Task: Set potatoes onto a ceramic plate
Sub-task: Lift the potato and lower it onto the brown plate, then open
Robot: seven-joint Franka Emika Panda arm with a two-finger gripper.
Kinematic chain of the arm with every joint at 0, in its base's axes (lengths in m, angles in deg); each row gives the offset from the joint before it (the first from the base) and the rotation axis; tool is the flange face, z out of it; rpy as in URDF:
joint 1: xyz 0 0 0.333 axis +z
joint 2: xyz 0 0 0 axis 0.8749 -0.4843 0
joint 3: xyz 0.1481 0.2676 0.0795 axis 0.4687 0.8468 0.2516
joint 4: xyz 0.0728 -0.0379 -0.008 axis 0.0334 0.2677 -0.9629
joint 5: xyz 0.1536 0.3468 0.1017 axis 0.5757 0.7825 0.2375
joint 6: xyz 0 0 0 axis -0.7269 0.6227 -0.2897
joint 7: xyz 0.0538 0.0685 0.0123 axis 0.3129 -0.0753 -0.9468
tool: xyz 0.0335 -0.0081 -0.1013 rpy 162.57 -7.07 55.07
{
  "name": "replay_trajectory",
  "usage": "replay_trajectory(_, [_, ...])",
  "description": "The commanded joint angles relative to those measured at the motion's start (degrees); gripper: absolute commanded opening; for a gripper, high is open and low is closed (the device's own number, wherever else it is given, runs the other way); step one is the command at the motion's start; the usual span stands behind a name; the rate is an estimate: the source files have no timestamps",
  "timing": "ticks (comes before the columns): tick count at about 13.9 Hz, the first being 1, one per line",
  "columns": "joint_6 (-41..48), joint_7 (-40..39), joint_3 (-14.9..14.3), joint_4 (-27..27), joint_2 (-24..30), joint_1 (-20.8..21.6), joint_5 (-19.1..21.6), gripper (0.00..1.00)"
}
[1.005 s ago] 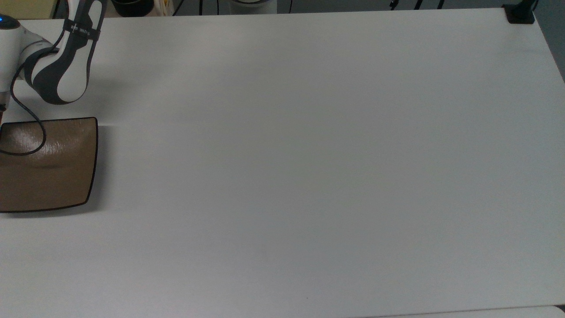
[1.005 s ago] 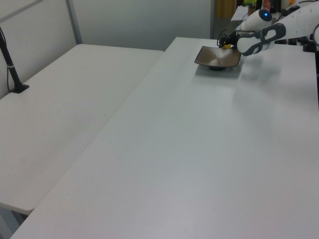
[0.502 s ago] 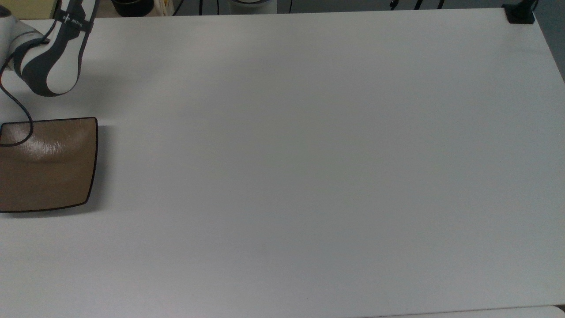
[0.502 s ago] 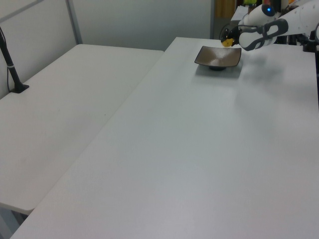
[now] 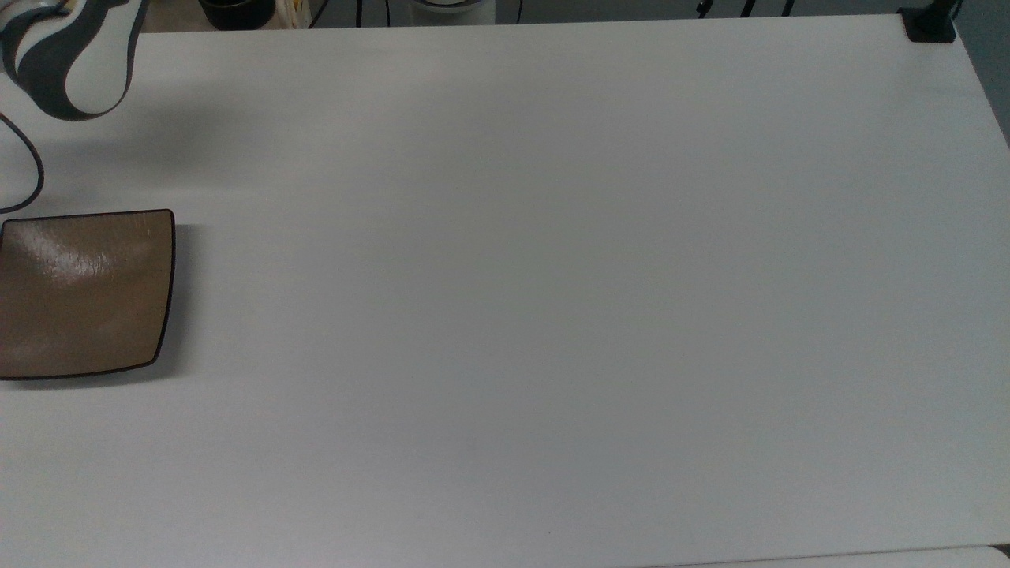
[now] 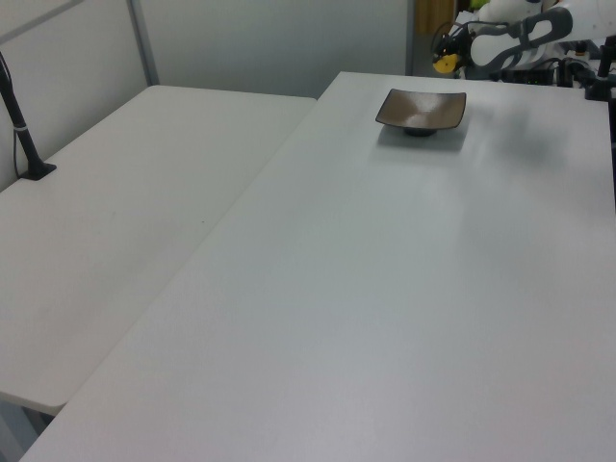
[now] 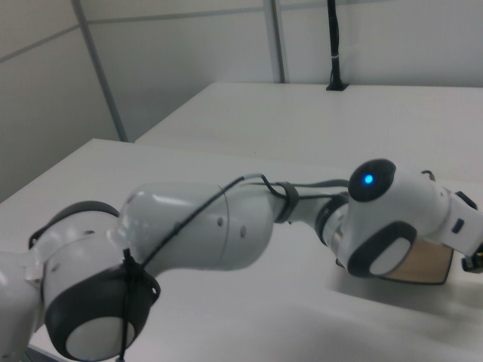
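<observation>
One potato (image 6: 445, 64) gripped in the fingers (image 6: 449, 50), upper right of left view, beyond the empty ceramic plate (image 6: 421, 110) on the counter (image 6: 385, 289).

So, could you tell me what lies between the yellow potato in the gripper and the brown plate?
In the left view, nothing: the potato hangs in the gripper beyond the plate, with bare white table between.

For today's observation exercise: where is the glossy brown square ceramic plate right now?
The glossy brown square ceramic plate sits empty at the top view's left edge on the white table, below the robot arm.
</observation>
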Motion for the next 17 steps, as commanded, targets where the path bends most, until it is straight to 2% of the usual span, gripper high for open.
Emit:
replay_trajectory(1, [10.74,0.25,2.42,7.06,8.33,-0.76,-1.85,0.55])
replay_trajectory(3, [16.56,0.34,4.35,7.42,10.27,-0.59,-2.03,0.55])
replay_trajectory(5, [22.97,0.43,5.67,7.42,11.59,0.20,-3.95,0.56])
replay_trajectory(7, [25.19,0.52,6.03,7.50,11.60,1.69,-5.19,0.59])
replay_trajectory(9, [26.07,0.60,6.03,8.64,11.60,2.84,-7.03,0.84])
replay_trajectory(11, [26.08,0.69,6.03,8.56,11.60,3.10,-7.21,1.00])
replay_trajectory(14, [26.34,0.60,6.03,8.56,11.86,3.11,-7.21,1.00])
replay_trajectory(17, [33.68,-1.32,6.03,8.38,14.13,3.45,-7.39,1.00])
